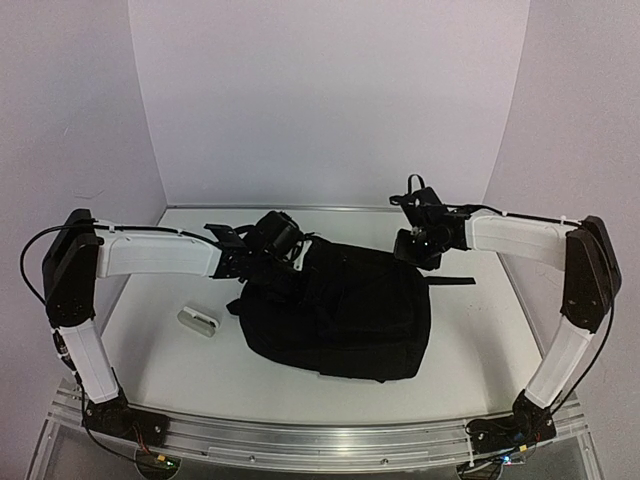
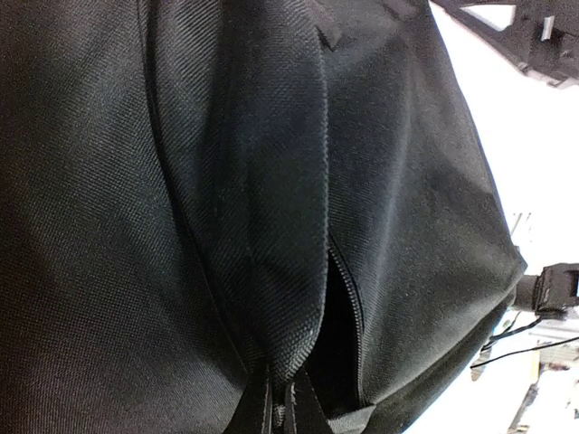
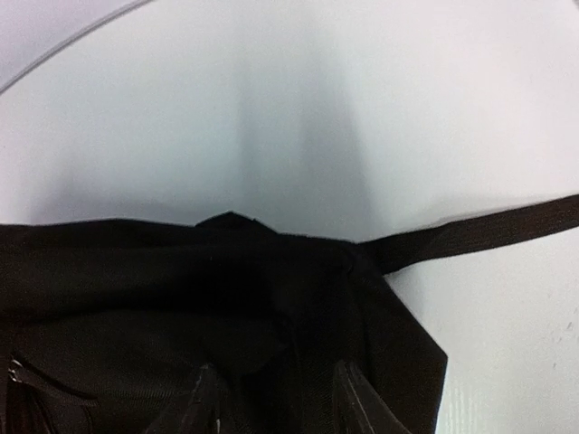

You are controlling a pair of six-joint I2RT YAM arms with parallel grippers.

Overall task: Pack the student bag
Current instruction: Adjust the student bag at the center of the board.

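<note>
Black woven fabric fills your left wrist view. The student bag [image 2: 136, 226] lies directly ahead of the left jaws, which stand all but closed and pinch a raised fold of it. The zip opening [image 2: 346, 330] gapes just beside that pinch.

Operator: And the right side?

Inspector: Your right jaws stand part open, with the fingers [image 3: 204, 402] down at the bag's far corner and dark cloth between them. I cannot tell whether any of it is caught, so do not count it as a hold. A webbing strap [image 3: 470, 235] trails off just beyond them.

Operator: What could go wrong?

Inspector: I judge three risks.
- **Slipping fold:** the fold is thin and slick. Pull hard and it may slide out of the left jaws, letting the opening fall shut.
- **Snagged strap:** close the right jaws carelessly and you may take the strap rather than the rim.
- **Collapsing mouth:** the small pale object [image 1: 198, 320] rests on the table [image 1: 180, 375], well apart from both pairs of jaws. Whichever arm goes for it must let go of the bag, and the mouth may collapse.
</note>
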